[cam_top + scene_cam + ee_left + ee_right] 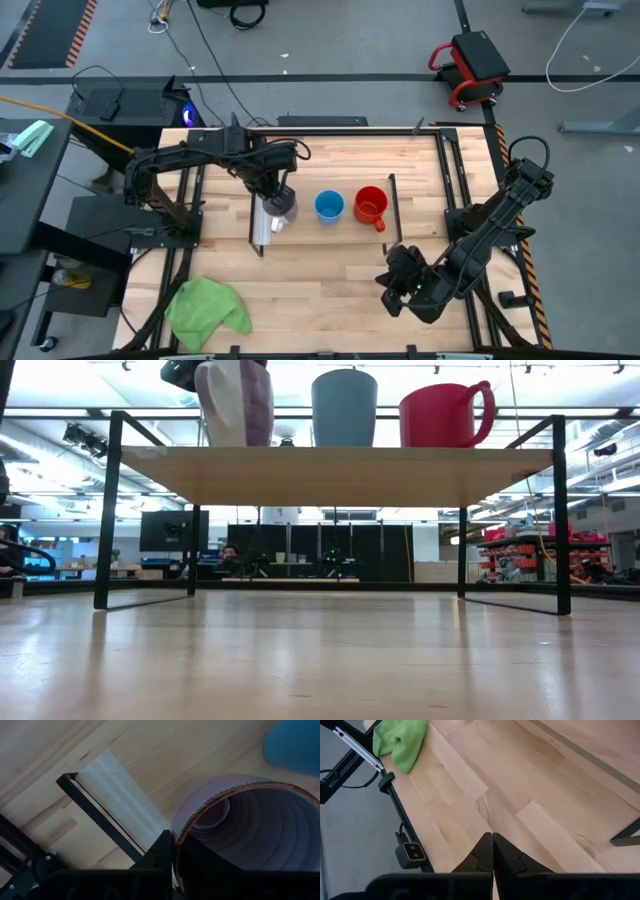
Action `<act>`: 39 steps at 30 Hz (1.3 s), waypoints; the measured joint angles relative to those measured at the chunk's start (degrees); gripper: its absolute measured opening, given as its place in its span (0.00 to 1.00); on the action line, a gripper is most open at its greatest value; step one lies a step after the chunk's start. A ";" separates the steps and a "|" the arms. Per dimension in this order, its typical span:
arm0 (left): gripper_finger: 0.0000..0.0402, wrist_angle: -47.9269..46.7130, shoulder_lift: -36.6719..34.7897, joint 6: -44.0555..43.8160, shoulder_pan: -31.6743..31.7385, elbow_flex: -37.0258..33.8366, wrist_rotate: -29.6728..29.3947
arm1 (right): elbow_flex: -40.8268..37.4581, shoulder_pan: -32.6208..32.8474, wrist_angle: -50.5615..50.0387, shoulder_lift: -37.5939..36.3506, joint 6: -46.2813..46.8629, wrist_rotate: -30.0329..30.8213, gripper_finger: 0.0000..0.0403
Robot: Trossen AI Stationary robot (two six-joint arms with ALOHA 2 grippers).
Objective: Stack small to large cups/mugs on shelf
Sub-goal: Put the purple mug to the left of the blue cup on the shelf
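Cups stand in a row on the shelf (345,228): we see the translucent purple mug (280,207) at the end with the white strip (264,228), the light-blue cup (329,206) in the middle, and the red mug (370,204) at the other end, its handle (380,222) turned toward the front of the worktop (320,290). In the low view we find all three upright on the raised platform, the purple mug (237,402) apart from the blue cup (344,406), and the blue cup very near the red mug (446,415), though we cannot tell whether those two touch.

We see the left gripper (275,196) reaching in over the shelf's white-strip end and pinching the purple mug's rim. In the left wrist view its fingers (162,851) are closed on the mug's wall (200,805), one outside and one inside the mouth, with the white strip (120,800) and the shelf's black end frame (100,817) just beside it.

The right gripper (392,284) hangs over bare worktop near the front, well apart from the shelf. In its wrist view we see the fingers (482,852) pressed together, holding nothing. A green cloth (206,307) lies at the front left corner of the worktop.
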 joint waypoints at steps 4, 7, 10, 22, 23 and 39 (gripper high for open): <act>0.05 0.02 0.00 0.29 0.27 0.00 -0.01 | 0.00 -0.45 0.00 0.00 -0.02 0.43 0.01; 0.05 0.02 0.04 0.31 0.23 0.00 0.01 | 0.00 -0.95 0.00 0.00 -0.09 0.85 0.01; 0.05 0.01 0.22 0.43 0.18 0.00 0.03 | -0.02 -1.62 -0.01 0.00 -0.57 0.91 0.01; 0.05 0.04 2.27 1.71 -0.12 0.02 -0.04 | -0.04 -3.02 0.37 0.00 -2.45 1.79 0.01; 0.05 0.02 2.27 1.67 -0.12 0.02 -0.14 | -0.04 -3.02 0.37 0.00 -2.40 1.91 0.01; 0.14 0.06 2.38 2.41 -0.21 0.02 0.39 | -0.04 -3.06 0.35 0.02 -2.16 2.12 0.03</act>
